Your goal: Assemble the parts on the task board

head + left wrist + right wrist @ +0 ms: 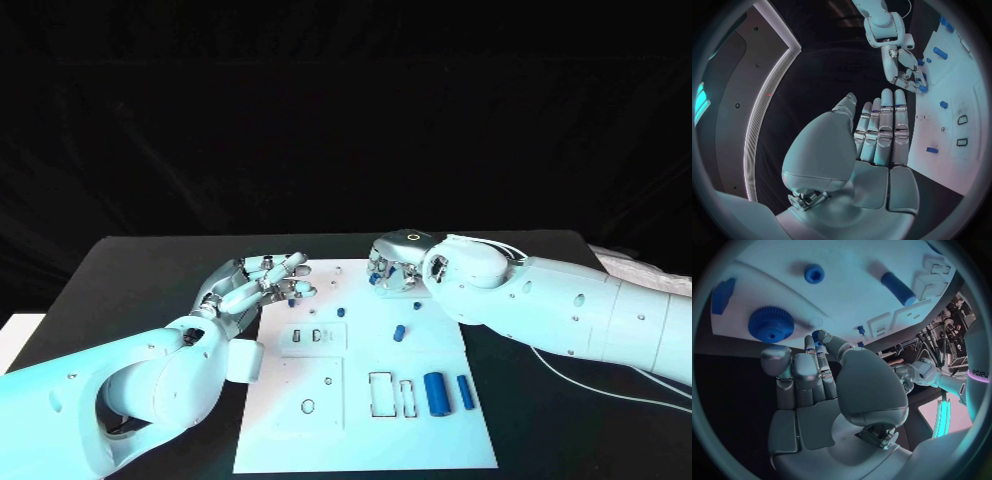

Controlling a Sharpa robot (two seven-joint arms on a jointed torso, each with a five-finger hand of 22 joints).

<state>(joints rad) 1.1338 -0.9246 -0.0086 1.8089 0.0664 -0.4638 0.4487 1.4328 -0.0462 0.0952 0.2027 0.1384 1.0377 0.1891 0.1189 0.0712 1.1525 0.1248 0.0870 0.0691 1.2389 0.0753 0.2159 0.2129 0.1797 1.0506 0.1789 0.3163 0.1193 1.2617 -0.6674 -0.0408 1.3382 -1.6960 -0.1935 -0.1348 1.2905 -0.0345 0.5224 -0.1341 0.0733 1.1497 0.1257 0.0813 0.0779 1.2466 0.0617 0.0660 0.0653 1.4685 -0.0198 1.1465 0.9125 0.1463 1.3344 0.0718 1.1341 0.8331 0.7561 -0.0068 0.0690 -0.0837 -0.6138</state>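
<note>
Task board (pixel 361 420) lies mid-surface with blue parts (pixel 437 392) on it. Left hand (pixel 260 282) is spread and empty at the board's far left edge. Right hand (pixel 392 268) hovers over the far edge near a blue gear (pixel 770 324); it grips a small blue part.

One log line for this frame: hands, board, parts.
left hand: open, at board's far left edge | right hand: over far edge, grasping a small blue part | task board: blue parts lying loose
</note>
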